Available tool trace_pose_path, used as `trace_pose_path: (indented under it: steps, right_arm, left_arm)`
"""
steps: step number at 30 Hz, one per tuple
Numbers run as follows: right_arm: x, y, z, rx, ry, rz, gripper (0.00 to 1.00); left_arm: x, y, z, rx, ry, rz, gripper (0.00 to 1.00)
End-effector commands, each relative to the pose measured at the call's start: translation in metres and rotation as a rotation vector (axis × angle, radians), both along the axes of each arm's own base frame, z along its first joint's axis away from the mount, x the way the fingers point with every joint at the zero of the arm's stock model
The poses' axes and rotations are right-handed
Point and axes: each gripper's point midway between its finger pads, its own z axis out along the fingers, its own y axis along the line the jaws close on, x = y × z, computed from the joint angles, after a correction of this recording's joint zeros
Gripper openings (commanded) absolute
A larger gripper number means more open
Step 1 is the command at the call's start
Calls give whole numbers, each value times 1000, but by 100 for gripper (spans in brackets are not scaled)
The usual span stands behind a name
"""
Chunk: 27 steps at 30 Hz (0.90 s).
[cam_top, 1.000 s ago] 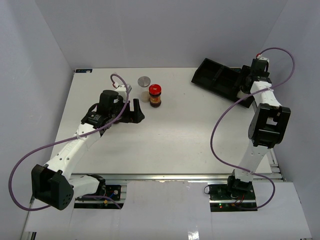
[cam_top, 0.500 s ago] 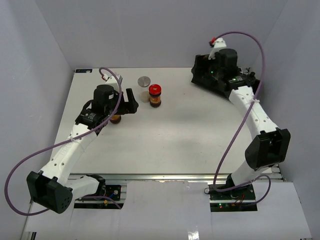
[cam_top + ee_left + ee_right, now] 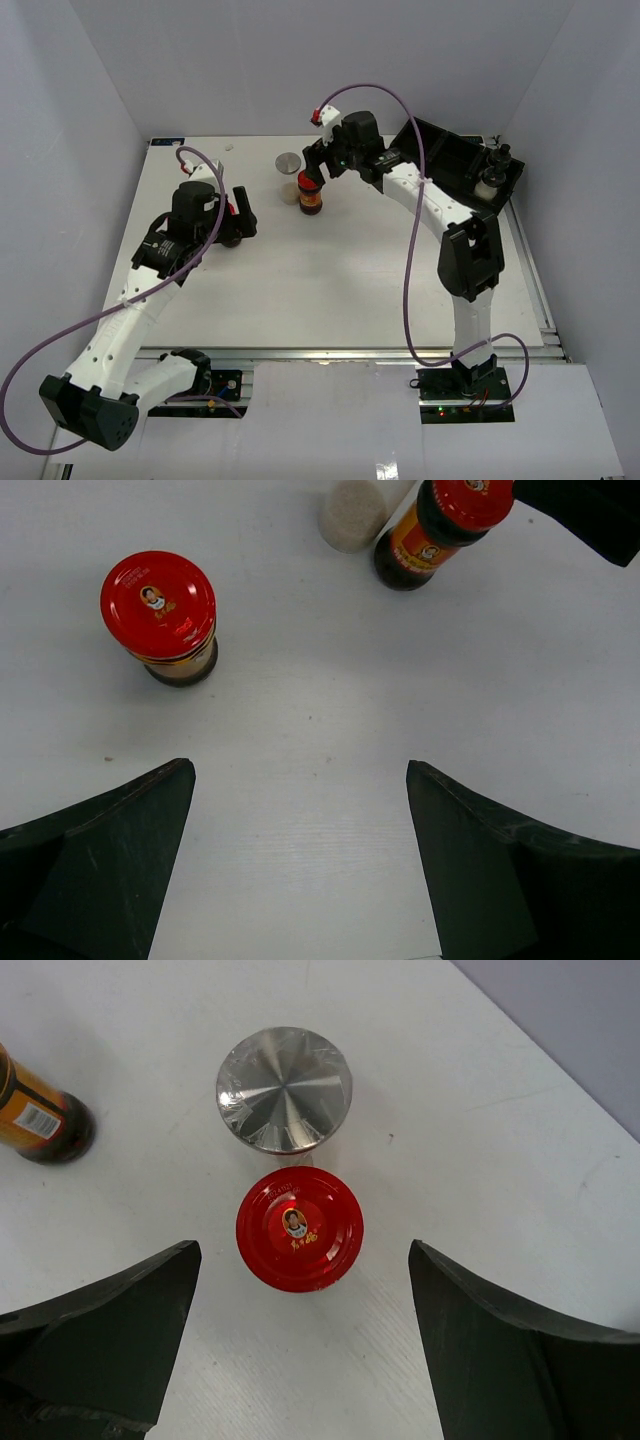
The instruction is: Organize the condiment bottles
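Note:
A red-capped jar (image 3: 311,192) with brown contents stands at mid-back of the table, next to a clear jar with a flat grey metal lid (image 3: 289,162). My right gripper (image 3: 318,168) hovers open over them; in the right wrist view the red cap (image 3: 299,1228) lies just ahead of the open right gripper (image 3: 300,1345), with the grey lid (image 3: 284,1088) beyond. A second red-capped jar (image 3: 160,605) stands ahead-left of my open, empty left gripper (image 3: 300,865), which sits left of centre (image 3: 243,218). Two black-topped pale bottles (image 3: 491,178) stand in the tray.
The black rectangular tray (image 3: 450,155) lies at the back right, by the right wall. The right arm stretches across the back of the table from the tray side. The table's back edge is just behind the jars.
The right arm has swung from the tray at the back right across to above the middle red-capped jar. The left gripper has drawn back to the left, away from that jar.

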Motion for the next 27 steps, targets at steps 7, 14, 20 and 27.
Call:
trace_pose_path:
  steps: [7,14,20,27]
  right_arm:
    - [16,17,-10,-26,-46,100,91]
    - [5,32,-34,-54,-28,133,91]
    - [1,38,-53,-79,-21,130,91]
    - [11,32,-62,-115,-34,83,91]
  left_arm:
    - [-16,14,-12,-16,-1,42,98]
    - [-13,7,-29,-15,38,11,98]
    - [-12,6,-32,-17,38,6,98]
    - [-11,4,-33,-16,39,0,98]
